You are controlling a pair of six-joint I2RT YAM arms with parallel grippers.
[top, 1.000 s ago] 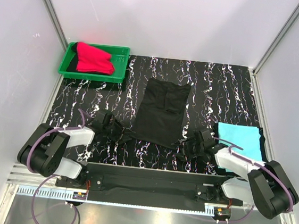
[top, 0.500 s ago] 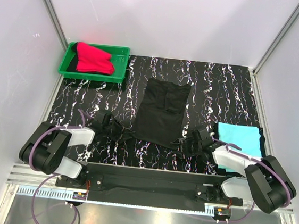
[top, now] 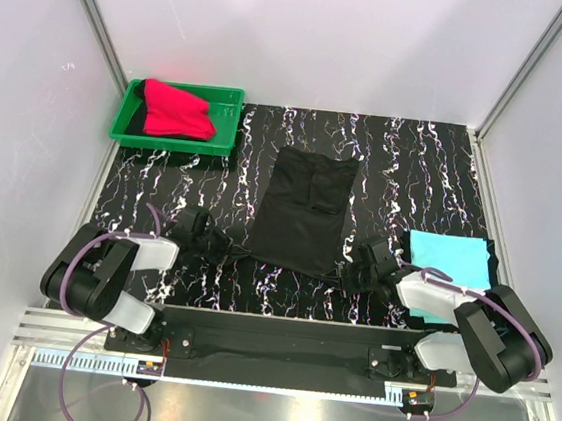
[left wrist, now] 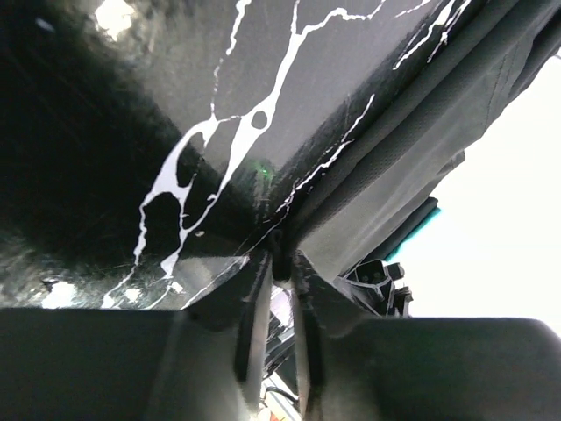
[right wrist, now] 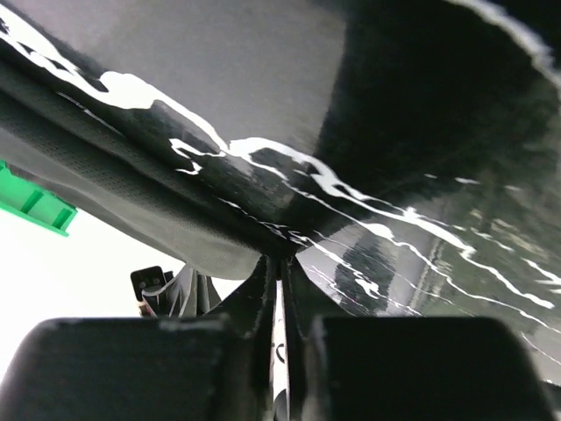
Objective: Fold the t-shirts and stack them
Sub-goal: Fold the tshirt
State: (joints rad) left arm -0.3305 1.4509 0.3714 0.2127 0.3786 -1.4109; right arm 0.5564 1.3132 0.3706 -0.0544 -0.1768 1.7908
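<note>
On the black white-veined table (top: 415,174), the black soft cloth t-shirt (top: 306,208) lies long axis near-to-far, left gripper (top: 223,247) and right gripper (top: 349,273) clamped on its near hem.

Tray (top: 226,124) back left, shirt (top: 306,208) centre; second shirt (top: 452,257) right

My left arm (top: 93,281) and right arm (top: 494,338) were black drum-shaped joints with white shells, purple cables (top: 65,379) looping off each. My left hand (left wrist: 279,267) and right hand (right wrist: 279,263) were plain matte black.
</note>
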